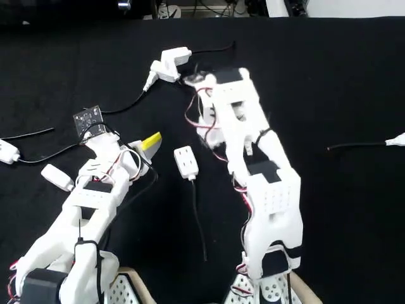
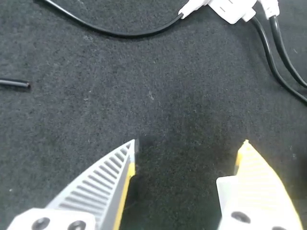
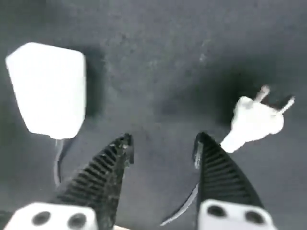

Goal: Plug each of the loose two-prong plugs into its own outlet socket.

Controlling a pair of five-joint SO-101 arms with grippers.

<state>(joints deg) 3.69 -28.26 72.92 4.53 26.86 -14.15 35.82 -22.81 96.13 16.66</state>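
Observation:
My left gripper [image 2: 188, 148] is open just above bare black cloth, with nothing between its grey and yellow fingers. Beyond it lie a white plug [image 2: 192, 8] and a white block [image 2: 232, 10], touching each other, with black cords. My right gripper [image 3: 160, 143] is also open and empty, held above the cloth. A white socket block [image 3: 48, 88] lies off one of its fingers, and a loose two-prong plug [image 3: 256, 120] off the other. In the high view the left gripper [image 1: 142, 145] sits left of a white outlet socket [image 1: 185, 160]. The right arm [image 1: 231, 101] reaches to the plug-and-block cluster [image 1: 168, 65].
More white plugs on black cords [image 1: 57, 177] lie at the far left [image 1: 7, 151], beside the left arm and at the right edge [image 1: 395, 140]. The outlet's cord [image 1: 197, 215] runs toward the front between the arms. A small circuit board [image 1: 88, 120] sits by the left arm.

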